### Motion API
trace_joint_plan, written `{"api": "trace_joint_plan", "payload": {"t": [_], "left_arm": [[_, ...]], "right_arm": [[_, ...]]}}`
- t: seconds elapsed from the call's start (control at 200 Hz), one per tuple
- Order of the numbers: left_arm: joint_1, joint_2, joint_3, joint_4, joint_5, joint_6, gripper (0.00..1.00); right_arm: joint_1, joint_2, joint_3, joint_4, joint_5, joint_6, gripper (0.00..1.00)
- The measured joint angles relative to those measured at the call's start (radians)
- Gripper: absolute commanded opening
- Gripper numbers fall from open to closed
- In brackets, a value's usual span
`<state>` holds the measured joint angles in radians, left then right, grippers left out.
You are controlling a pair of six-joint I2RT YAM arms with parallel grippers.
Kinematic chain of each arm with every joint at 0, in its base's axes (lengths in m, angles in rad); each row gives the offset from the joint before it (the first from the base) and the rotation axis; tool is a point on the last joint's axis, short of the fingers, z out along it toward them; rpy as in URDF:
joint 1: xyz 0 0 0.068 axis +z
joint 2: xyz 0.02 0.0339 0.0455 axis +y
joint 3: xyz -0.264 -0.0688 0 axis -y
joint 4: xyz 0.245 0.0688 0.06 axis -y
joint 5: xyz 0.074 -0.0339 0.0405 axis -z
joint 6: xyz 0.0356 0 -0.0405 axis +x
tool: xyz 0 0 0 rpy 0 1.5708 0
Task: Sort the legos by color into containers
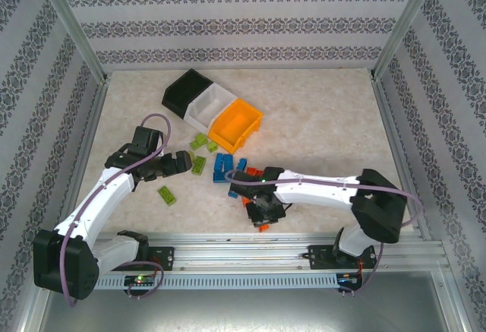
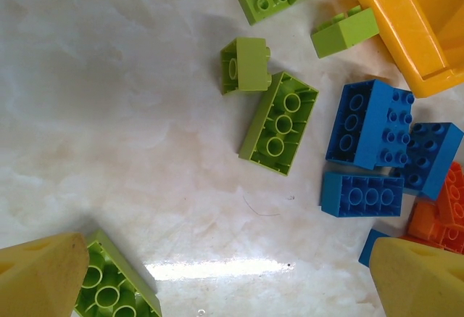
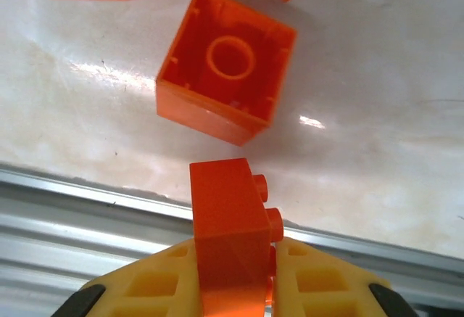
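just in front of the orange-yellow bin (image 1: 237, 124), the right arm (image 1: 319, 186) lies stretched low from its base toward the left, its wrist bent down over a cluster of orange-red legos (image 1: 262, 174). the right gripper (image 3: 233, 259) is closed tight on 1 orange-red brick (image 3: 230, 219), pinched between its 2 yellow pads (image 3: 308, 277) with the studs pointing sideways. beyond that brick, on the bin's side of it, another orange-red brick (image 3: 226, 67) lies apart from it on the tabletop (image 3: 377, 114), hollow underside up.

to the left of the bin's front, the left arm (image 1: 106, 195) climbs from its base and angles toward the bin, wrist bent down above the tabletop. the left gripper (image 2: 228, 281) stands fully open and holds nothing. a lime green brick (image 2: 116, 288) lies hollow side up beside 1 pad (image 2: 40, 273). more lime green legos (image 2: 279, 122) and blue legos (image 2: 370, 125) lie between that gripper and the bin. the bin is joined in a row with a white bin (image 1: 209, 104) and a black bin (image 1: 184, 91) further back.
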<state>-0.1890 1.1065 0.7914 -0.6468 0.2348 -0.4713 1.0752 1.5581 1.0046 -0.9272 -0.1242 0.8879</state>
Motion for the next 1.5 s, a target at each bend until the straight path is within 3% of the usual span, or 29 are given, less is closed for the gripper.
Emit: {"api": "trace_joint_plan", "payload": {"t": [0.185, 0.345, 0.689, 0.939, 1.124, 1.404, 1.499], "left_arm": [[0.0, 0.016, 0.001, 0.0, -0.003, 0.0, 1.0], [0.001, 0.018, 0.016, 0.0, -0.003, 0.0, 1.0], [0.009, 0.014, 0.038, -0.01, -0.003, -0.001, 1.0], [0.022, -0.016, 0.038, -0.045, -0.007, -0.001, 1.0], [0.027, -0.015, 0.05, -0.053, -0.007, -0.001, 1.0], [0.027, 0.04, 0.058, -0.048, 0.0, -0.01, 1.0], [0.027, 0.063, 0.064, -0.046, 0.006, -0.013, 1.0]], "right_arm": [[-0.219, -0.145, 0.08, -0.099, 0.003, -0.049, 0.21], [-0.415, -0.085, 0.304, -0.09, -0.015, -0.113, 0.22], [-0.517, 0.513, 0.964, -0.043, -0.05, -0.236, 0.2], [-0.544, 0.845, 1.355, -0.2, 0.042, -0.302, 0.2], [-0.586, 0.868, 1.355, -0.275, 0.103, -0.344, 0.2], [-0.748, 0.763, 1.165, -0.257, 0.168, -0.425, 0.22], [-0.805, 0.72, 1.085, -0.24, 0.194, -0.455, 0.33]]}}
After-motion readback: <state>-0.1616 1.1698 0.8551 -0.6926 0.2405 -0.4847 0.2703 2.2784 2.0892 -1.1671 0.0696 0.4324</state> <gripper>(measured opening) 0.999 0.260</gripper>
